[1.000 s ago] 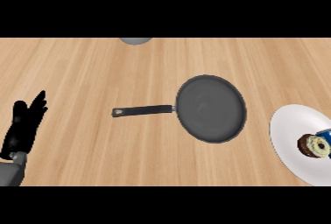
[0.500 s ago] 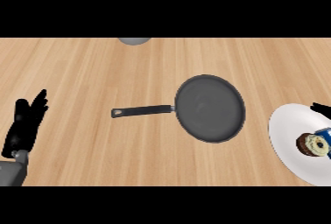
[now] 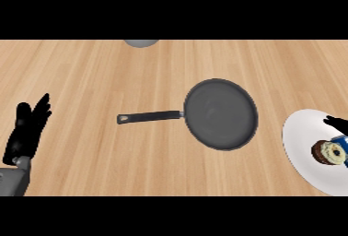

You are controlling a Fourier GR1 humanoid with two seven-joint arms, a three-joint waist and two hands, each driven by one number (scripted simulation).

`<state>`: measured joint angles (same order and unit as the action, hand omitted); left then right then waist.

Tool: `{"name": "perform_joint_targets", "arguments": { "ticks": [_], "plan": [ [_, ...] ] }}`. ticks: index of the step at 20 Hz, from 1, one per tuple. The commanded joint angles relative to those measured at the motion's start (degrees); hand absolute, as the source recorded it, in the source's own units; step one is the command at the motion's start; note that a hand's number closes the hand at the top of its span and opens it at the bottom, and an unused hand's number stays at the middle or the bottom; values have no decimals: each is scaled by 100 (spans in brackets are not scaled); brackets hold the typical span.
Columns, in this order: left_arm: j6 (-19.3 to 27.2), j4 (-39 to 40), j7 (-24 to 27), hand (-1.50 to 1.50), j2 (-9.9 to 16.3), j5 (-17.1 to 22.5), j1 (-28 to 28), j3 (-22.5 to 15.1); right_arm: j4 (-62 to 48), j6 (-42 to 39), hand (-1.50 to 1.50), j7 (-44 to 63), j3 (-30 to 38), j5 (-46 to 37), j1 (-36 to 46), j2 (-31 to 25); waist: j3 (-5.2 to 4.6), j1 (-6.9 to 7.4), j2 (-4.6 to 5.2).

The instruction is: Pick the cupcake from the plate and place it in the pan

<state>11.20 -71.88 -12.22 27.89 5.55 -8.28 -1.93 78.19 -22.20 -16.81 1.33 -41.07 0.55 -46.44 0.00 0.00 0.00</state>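
Observation:
The cupcake [image 3: 330, 152], brown with a pale top, lies beside a blue object on the white plate [image 3: 302, 138] at the right edge. A dark round pan [image 3: 222, 114] sits mid-counter, its black handle [image 3: 149, 116] pointing left. A small black part of my right hand [image 3: 337, 124] shows over the plate's far right side, just above the cupcake and apart from it. My left hand [image 3: 27, 131] rests open at the left edge, fingers up, holding nothing.
A grey rounded object [image 3: 141, 42] is cut off by the top edge of the view. Bare wooden counter [image 3: 102, 78] lies between the pan and my left hand.
My right hand has come into view from the right edge, over the plate, and now shows more. The left hand, pan, plate and cupcake have stayed put.

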Motion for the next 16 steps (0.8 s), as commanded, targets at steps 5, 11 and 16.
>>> {"name": "perform_joint_targets", "arguments": {
  "ticks": [5, 11, 16],
  "plan": [
    [-31, -48, -63, 0, -381, -474, -18, 174, -453, -126, -150, -241, 200, -485, 461, 385, 0, 4, 1],
    [-417, -351, -354, 0, -273, -482, 38, 524, -796, -111, -150, -462, 275, -853, 599, 554, 1, 9, -1],
    [-555, -73, -105, 0, -374, -659, -34, 611, -1299, 292, -150, -418, 197, -1194, 759, 1009, 1, 14, 4]
  ]
}}
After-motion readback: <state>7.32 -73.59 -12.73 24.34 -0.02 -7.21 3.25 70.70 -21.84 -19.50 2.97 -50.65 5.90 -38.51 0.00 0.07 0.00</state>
